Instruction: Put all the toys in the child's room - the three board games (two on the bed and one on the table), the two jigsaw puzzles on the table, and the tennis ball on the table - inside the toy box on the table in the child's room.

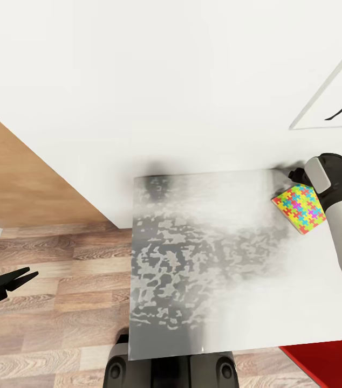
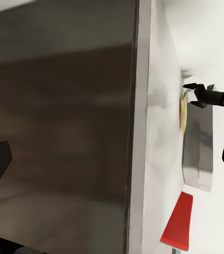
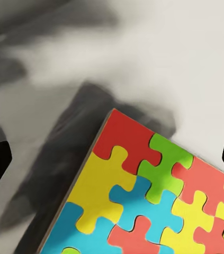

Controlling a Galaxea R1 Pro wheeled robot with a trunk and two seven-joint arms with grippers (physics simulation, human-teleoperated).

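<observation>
One jigsaw puzzle [image 1: 299,207], a small multicoloured mosaic square, lies flat near the back right of the light-grey table [image 1: 203,258]. My right gripper [image 1: 296,175] hovers just above its far edge. In the right wrist view the puzzle [image 3: 143,196] lies close below the open right gripper [image 3: 112,159], untouched, with one dark fingertip at each side. In the left wrist view the right gripper [image 2: 195,94] hangs over the puzzle's thin edge [image 2: 182,114], beside the grey toy box [image 2: 199,143]. My left gripper [image 1: 28,277] is low beside the table over the wooden floor, open and empty.
A white wall rises behind the table, with a framed picture [image 1: 333,97] at the upper right. A brown wooden panel [image 1: 20,178] stands at the left. A red flat surface [image 1: 327,361] shows beyond the table's front right corner.
</observation>
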